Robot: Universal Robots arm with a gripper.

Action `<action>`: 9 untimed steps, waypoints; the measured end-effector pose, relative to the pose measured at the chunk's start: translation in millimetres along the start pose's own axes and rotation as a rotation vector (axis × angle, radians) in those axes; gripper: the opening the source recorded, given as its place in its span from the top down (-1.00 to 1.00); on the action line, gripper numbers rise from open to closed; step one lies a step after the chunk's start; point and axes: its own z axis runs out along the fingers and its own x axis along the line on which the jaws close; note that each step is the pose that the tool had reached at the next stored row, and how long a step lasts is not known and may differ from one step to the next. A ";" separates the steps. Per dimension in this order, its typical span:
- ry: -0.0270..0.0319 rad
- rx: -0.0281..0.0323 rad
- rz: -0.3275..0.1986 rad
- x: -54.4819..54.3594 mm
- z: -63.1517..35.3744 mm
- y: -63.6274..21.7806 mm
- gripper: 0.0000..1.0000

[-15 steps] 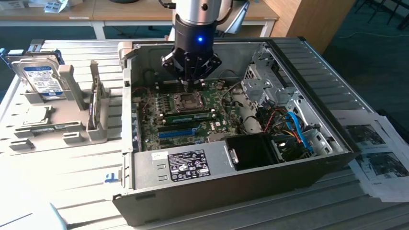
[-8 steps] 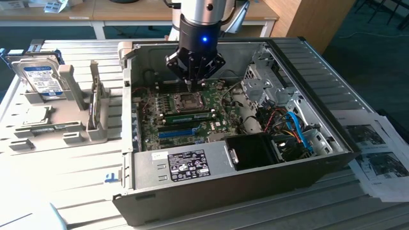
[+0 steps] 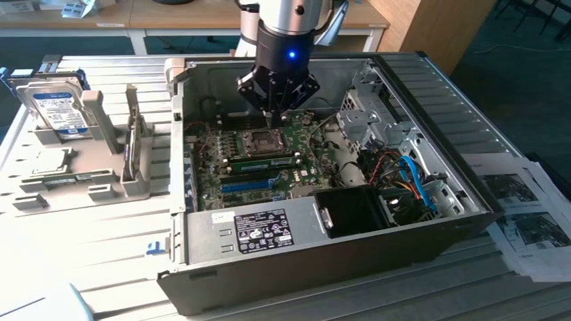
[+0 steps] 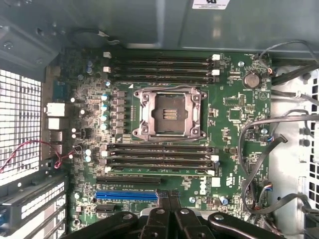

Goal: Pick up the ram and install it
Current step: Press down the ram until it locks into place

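Exterior view. An open computer case (image 3: 392, 234) lies on its side on a slatted table (image 3: 98, 241). The arm reaches down into it, and the gripper (image 3: 270, 118) hangs over the far part of the green board (image 3: 259, 167), just beyond the empty processor socket (image 3: 265, 140). Its jaws are closed, with nothing seen between them. The ram (image 3: 259, 162) lies seated in a slot on the near side of the socket, a narrow green stick running across the board. A black fan housing (image 3: 357, 210) sits at the middle of the case's near side, with blue cables (image 3: 419, 184) and a metal drive cage (image 3: 370, 117) toward the exterior view's right. On the exterior view's left, a grey holder (image 3: 98, 134) carries a hard drive (image 3: 58, 110) standing on edge. Printed sheets (image 3: 531, 214) lie on the exterior view's right of the case.

Wrist view. The gripper (image 4: 168, 199) shows as two dark fingers (image 4: 163, 209) pressed together above the board (image 4: 229, 109), over the long blue slot (image 4: 127, 195). The socket (image 4: 169, 113) stands open and empty, with banks of memory slots (image 4: 159, 157) on two sides. Whether a ram stick fills one of these slots cannot be told here. Grey cables (image 4: 259, 129) loop along one side of the board; a perforated case wall (image 4: 20, 114) and red wire (image 4: 30, 149) stand on the other.
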 end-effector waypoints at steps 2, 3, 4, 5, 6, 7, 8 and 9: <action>0.0007 -0.0001 0.001 -1.7 0.0 0.0 0.80; 0.0010 -0.0001 0.002 -2.5 0.0 0.0 0.80; 0.0011 -0.0001 0.002 -2.9 -0.1 0.0 0.80; 0.0012 -0.0001 0.003 -2.9 -0.1 0.0 0.80; 0.0013 -0.0001 0.002 -3.0 -0.1 0.0 0.80; 0.0012 -0.0001 0.002 -3.0 -0.1 0.0 0.80; 0.0012 -0.0001 0.002 -3.0 -0.1 0.0 0.80; 0.0012 -0.0001 0.002 -3.0 -0.1 0.0 0.80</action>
